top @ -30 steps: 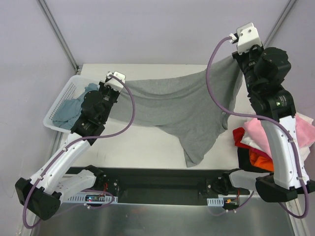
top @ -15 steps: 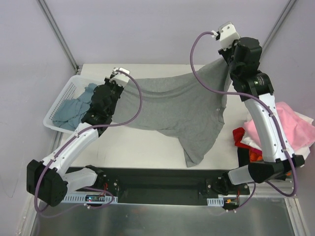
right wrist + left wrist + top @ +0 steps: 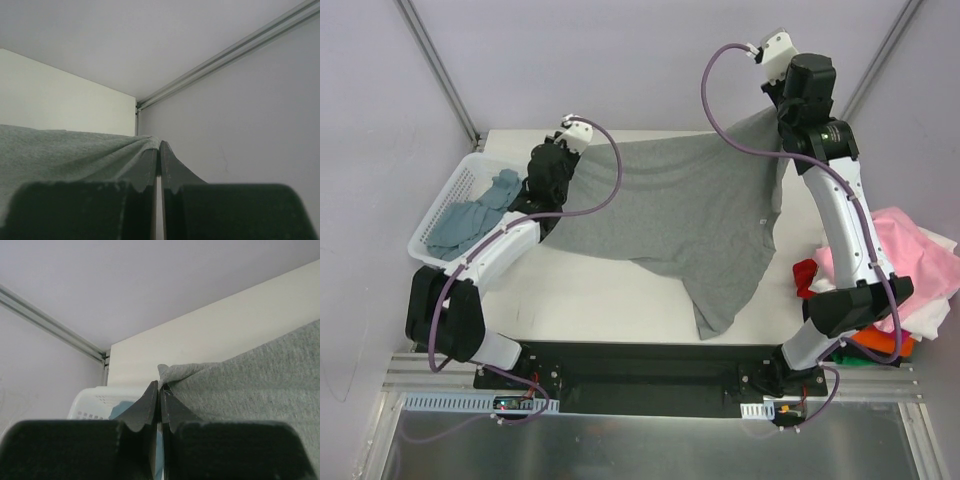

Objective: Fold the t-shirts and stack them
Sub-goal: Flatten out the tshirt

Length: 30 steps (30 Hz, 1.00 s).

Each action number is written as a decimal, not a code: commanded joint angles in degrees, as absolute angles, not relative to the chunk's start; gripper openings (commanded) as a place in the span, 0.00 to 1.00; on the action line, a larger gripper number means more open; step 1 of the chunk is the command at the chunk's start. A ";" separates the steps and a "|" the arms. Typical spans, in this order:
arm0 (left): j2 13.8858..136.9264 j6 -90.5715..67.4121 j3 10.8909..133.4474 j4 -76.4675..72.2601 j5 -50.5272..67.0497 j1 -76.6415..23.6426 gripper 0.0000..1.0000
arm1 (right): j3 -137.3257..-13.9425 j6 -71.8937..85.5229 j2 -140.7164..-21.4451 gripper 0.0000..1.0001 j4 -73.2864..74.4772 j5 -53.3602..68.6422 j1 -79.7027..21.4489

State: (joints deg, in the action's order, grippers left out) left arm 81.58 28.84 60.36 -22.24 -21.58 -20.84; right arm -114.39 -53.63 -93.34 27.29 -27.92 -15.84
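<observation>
Swung closer to the far edge of the desk (image 3: 610, 295) than a second ago, the left gripper (image 3: 159, 386) is clamped tight on one corner of the grey t-shirt (image 3: 670, 215) near the far-left corner, and the right gripper (image 3: 160, 146) is clamped on another at the far-right. A white basket (image 3: 428, 238) at the left edge holds a blue-teal t-shirt (image 3: 460, 218). Grey cloth hangs between the two grippers, trailing toward the near edge.

Right pincer (image 3: 159, 150) pinches grey t-shirt (image 3: 65, 147) corner.
</observation>
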 commanded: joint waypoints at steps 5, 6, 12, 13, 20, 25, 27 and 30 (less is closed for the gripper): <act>91.75 29.79 72.32 -25.58 -25.13 -18.90 0.42 | -120.49 -54.31 -97.29 0.23 25.57 -31.46 -15.12; 92.45 29.88 72.77 -25.66 -25.40 -18.90 0.56 | -120.50 -54.40 -97.82 0.28 25.66 -31.46 -15.03; 96.15 29.62 74.88 -25.22 -26.72 -18.81 0.99 | -119.10 -53.62 -97.82 0.82 25.58 -31.12 -15.03; 96.41 29.53 74.97 -25.22 -26.81 -18.72 0.99 | -118.74 -53.53 -97.74 0.88 25.49 -31.03 -15.12; 97.99 28.39 77.51 -21.54 -26.98 -18.81 0.99 | -115.58 -51.59 -96.24 1.00 27.24 -29.97 -15.20; 101.68 28.74 82.25 -16.62 -26.81 -18.90 0.99 | -110.76 -48.18 -92.38 1.00 32.85 -26.73 -16.08; 103.78 29.61 83.75 -15.82 -26.72 -18.90 0.99 | -108.91 -47.20 -89.57 1.00 36.11 -23.66 -17.04; 108.00 30.50 88.32 -12.49 -26.98 -18.90 0.99 | -103.99 -45.53 -85.62 1.00 41.47 -21.81 -19.67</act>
